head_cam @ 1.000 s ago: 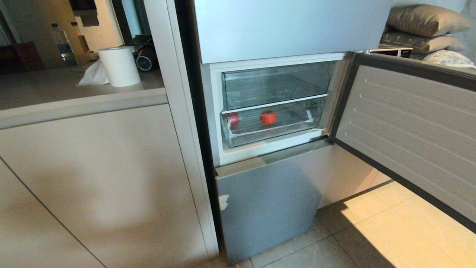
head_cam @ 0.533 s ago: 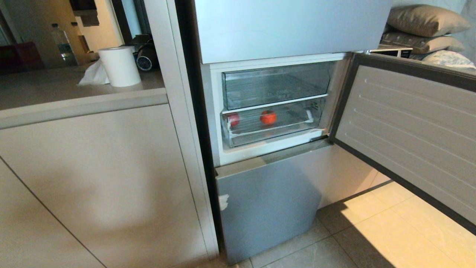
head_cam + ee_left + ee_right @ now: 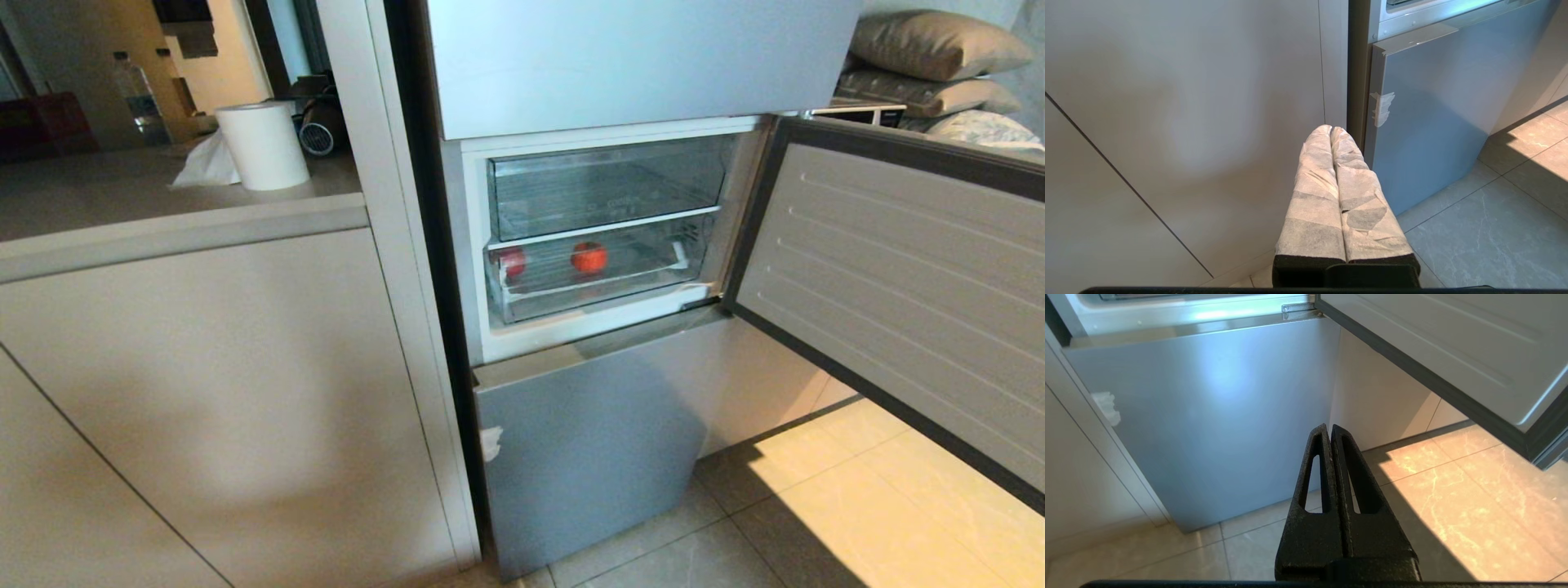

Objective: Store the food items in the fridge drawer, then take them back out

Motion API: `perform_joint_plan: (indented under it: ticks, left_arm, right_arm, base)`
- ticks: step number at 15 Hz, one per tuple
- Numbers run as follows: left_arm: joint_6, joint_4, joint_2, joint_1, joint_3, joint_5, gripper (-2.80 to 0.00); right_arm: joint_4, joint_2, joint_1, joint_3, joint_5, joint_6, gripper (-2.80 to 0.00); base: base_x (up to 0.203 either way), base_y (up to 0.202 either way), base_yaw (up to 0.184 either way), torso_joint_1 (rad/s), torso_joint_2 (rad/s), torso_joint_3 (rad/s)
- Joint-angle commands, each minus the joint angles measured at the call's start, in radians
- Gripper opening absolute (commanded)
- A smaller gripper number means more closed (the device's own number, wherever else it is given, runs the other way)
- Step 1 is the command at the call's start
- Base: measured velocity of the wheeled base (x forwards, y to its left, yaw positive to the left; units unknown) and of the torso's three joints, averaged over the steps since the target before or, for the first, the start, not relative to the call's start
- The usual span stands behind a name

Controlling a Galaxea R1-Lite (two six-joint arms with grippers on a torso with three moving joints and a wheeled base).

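So both food items are sitting in the fridge drawer (image 3: 600, 273): the red one (image 3: 513, 261) tucked at its left end, the orange-red one (image 3: 589, 257) near the middle. The drawer looks pushed in, running wide left-to-right under the taller clear drawer (image 3: 608, 186), with the open fridge door (image 3: 890, 278) swung out to the right.

My left claw (image 3: 1331, 130) is pinched closed on nothing, pads wrapped in white, low in front of the lower door panel (image 3: 1429, 122) by the cabinet seam. Right claw (image 3: 1329, 428) is closed and empty too, also low, pointing at the same panel (image 3: 1208, 416), over the floor tiles (image 3: 1453, 498).

So the fruit is up and ahead of both claws. I'd guess the left is closer to the red one. Neither arm shows in my head view, both hanging low.
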Motion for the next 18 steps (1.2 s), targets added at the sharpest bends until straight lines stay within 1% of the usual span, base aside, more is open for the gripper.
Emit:
perform_joint_plan:
  ticks: [1, 5, 8, 15, 18]
  left_arm:
    - [-0.002, 0.002, 0.000, 0.001, 0.002, 0.017, -2.80]
    - [-0.004, 0.002, 0.000, 0.001, 0.002, 0.019, -2.80]
    - [-0.024, 0.001, 0.000, 0.001, 0.002, 0.020, -2.80]
    - [-0.032, 0.000, 0.000, 0.000, 0.002, 0.022, -2.80]
    - [-0.052, -0.003, 0.000, 0.001, 0.002, 0.025, -2.80]
  right_arm:
    - [-0.002, 0.002, 0.000, -0.001, -0.005, 0.024, -2.80]
    - [-0.002, 0.002, 0.000, 0.001, -0.007, 0.018, -2.80]
    - [-0.002, 0.002, 0.000, 0.001, -0.007, 0.021, -2.80]
    - [-0.002, 0.002, 0.000, 0.001, -0.008, 0.023, -2.80]
    - [-0.002, 0.002, 0.000, 0.001, -0.006, 0.023, -2.80]
  base:
    - [0.000, 0.000, 0.000, 0.000, 0.00, 0.000]
    - [0.000, 0.000, 0.000, 0.000, 0.00, 0.000]
    - [0.001, -0.001, 0.026, 0.001, 0.00, -0.001]
    - [0.001, -0.007, 0.172, 0.004, 0.00, 0.002]
    - [0.002, -0.007, 0.166, 0.002, 0.00, 0.003]
